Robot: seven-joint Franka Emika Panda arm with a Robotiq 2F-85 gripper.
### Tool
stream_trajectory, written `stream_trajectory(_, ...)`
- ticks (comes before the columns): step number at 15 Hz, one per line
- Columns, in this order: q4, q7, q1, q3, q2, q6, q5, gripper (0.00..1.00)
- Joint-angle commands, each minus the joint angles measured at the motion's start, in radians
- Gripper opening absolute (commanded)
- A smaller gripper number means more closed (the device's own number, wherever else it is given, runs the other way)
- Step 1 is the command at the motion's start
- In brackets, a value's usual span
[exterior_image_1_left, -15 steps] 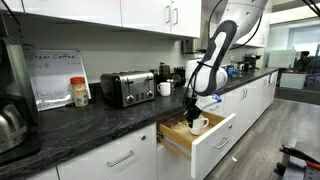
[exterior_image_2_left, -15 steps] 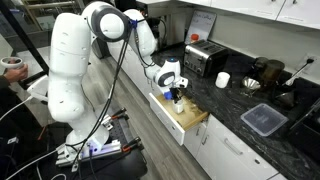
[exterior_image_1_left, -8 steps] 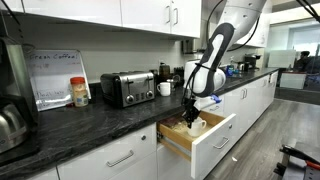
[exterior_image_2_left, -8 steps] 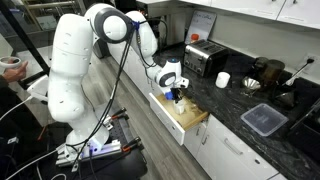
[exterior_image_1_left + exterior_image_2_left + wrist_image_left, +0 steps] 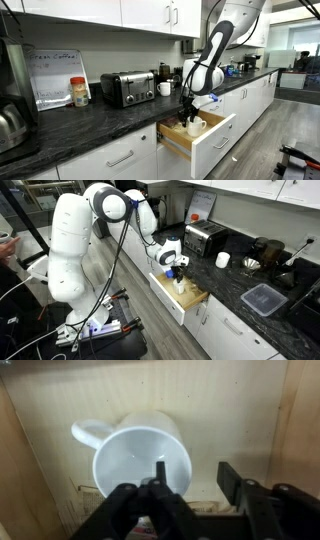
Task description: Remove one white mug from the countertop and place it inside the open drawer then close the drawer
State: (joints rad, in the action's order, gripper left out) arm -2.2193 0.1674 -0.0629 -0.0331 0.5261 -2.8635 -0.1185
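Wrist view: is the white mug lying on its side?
No, the mug stands upright on the drawer floor, open mouth toward the camera.

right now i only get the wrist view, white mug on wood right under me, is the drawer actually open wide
Observer: Yes, in both exterior views the drawer stands pulled well out from under the countertop.
Operator: any mugs left up top
Observer: A second white mug stands on the countertop beside the toaster.
Operator: how high is the end effector
Observer: The end effector hangs close above the white mug, over the drawer's inside.
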Motion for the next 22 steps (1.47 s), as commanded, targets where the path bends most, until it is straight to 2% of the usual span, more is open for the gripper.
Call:
stream_trajectory(1, -0.012, -0.032, -0.011, 0.000, -0.049, 0.044, 0.023, 0.88)
stream_trajectory(3, -0.021, -0.030, -0.017, 0.002, -0.086, 0.087, 0.023, 0.99)
stream_trajectory(4, -0.024, -0.031, -0.018, 0.007, -0.106, 0.115, 0.024, 1.00)
stream_trajectory(13, -0.027, -0.010, -0.031, 0.047, -0.369, 0.505, 0.018, 1.00)
stream_trajectory(22, -0.098, -0.007, 0.000, 0.048, -0.575, 0.805, 0.068, 1.00)
